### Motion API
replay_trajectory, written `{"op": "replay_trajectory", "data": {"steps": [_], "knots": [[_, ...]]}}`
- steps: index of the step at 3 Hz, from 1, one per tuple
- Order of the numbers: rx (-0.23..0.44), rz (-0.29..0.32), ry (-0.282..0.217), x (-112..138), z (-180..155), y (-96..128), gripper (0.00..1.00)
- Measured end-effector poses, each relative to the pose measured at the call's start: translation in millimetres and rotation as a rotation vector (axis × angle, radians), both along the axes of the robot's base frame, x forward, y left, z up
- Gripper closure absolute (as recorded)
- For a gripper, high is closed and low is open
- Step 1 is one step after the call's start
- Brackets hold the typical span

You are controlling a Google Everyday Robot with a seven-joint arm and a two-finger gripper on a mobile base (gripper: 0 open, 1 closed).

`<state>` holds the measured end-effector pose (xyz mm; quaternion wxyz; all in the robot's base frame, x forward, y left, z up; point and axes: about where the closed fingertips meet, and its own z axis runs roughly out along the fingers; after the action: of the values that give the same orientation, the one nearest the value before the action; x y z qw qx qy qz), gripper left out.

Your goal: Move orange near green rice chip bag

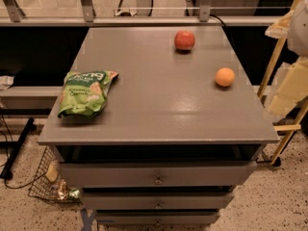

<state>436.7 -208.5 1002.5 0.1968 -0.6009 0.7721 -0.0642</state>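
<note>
Nearest, the green rice chip bag (85, 93) lay flat by the left edge of the worktop (159, 119), toward the front-left corner. Farther back, the orange (224, 76) sat alone close to the right edge, well apart from the bag. The gripper (288, 88) seemed to be outside the right edge, touching nothing; whether its jaws were released or clenched could not be told. For a good grasp it should descend centred on the round fruit, which could roll off the right edge. The bare middle of the worktop gave room for carrying leftward. Farthest, the red fruit (184, 40) stood near the back edge, outside that path.
</note>
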Motion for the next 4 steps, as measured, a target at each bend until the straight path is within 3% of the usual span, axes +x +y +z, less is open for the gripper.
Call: {"op": "replay_trajectory", "data": {"steps": [1, 3, 4], "knots": [[0.001, 0.000, -0.002, 0, 0, 0, 0.00], [0.113, -0.015, 0.015, 65, -20, 4, 0.00], [0.152, -0.106, 0.021, 101, -44, -2, 0.00]]}}
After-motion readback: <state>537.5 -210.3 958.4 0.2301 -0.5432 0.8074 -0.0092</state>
